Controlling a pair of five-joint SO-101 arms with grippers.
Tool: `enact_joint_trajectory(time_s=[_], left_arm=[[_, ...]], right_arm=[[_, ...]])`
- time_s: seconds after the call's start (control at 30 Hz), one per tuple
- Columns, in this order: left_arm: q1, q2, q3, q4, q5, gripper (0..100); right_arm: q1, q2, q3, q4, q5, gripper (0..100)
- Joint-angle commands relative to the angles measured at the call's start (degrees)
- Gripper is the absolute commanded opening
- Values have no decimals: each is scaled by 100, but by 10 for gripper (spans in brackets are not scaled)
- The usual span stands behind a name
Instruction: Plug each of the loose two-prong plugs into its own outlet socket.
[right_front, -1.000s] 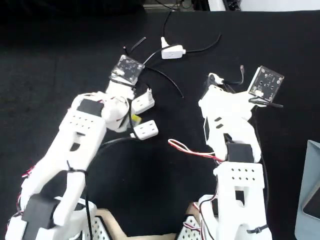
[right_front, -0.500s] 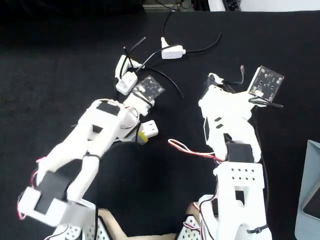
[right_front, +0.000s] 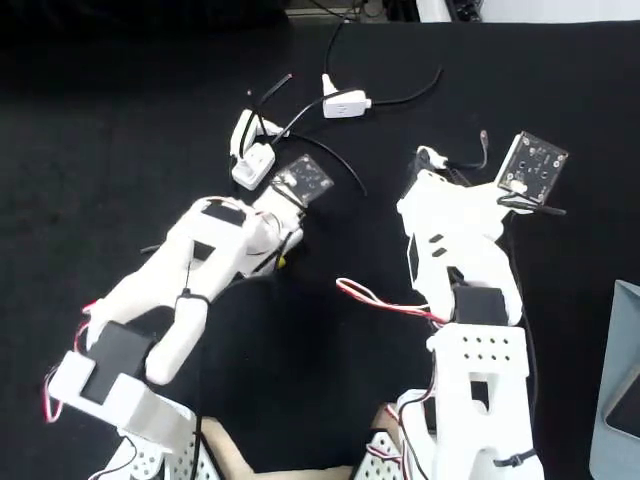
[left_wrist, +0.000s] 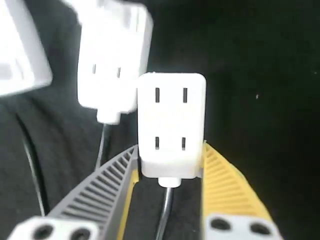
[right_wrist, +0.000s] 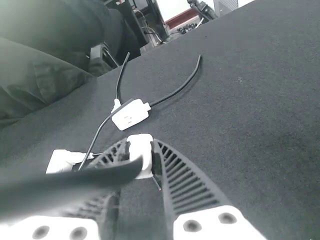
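This was a robotics lab bench, not a home or a shop. I worked over a table under a plain black cloth (right_front: 110, 130), with my left arm (right_front: 190, 270) and right arm (right_front: 465, 260) both of bare white plastic. Thin red and white wires (right_front: 375, 298) hung loose and a bare circuit board (right_front: 533, 163) sat at each wrist. The arms stood on perforated mounts (right_front: 385, 452) on a raw wooden board (right_front: 290, 455). What I handled were practice pieces, a socket block (left_wrist: 171, 131) and a plug (right_wrist: 140, 152) on short cords with loose ends. Beyond the table edge stood dark stands (right_wrist: 102, 52), a heap of dark fabric (right_wrist: 40, 70) and more gear (right_wrist: 200, 7).
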Motion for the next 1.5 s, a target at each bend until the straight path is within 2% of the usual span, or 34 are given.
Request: enact_joint_trajectory(time_s=[0.0, 0.33, 0.43, 0.6, 0.7, 0.83, 1.0, 1.17, 1.33, 1.47], left_arm=[[57, -686, 488, -88, 422, 152], [-4, -2769, 2651, -88, 413, 156], [-57, -3437, 3046, -88, 413, 178], [-708, -4255, 3204, -88, 492, 309], [-1042, -4642, 3231, -53, 677, 313], [-1341, -5134, 3222, 404, 703, 310], [-2044, -5908, 3477, 536, 1345, 310], [-2642, -6629, 3969, 536, 1415, 310], [-2730, -7156, 4611, 501, 1424, 310], [-2730, -7508, 5059, 149, 1433, 310]], right_arm=[[35, -92, -75, -123, -26, 13], [35, -92, -75, -97, -26, 13], [-97, -92, -48, -79, 264, 13], [-738, -92, 171, -70, 905, 13], [-1037, -92, 268, -62, 1248, 13], [-1451, -84, 198, 413, 1547, 13], [-2400, -84, 92, 1046, 1767, 13], [-3209, 224, 66, 1108, 1864, 13], [-3657, 1314, -259, 1099, 2092, 13], [-3842, 2229, -743, 1073, 2409, 12]])
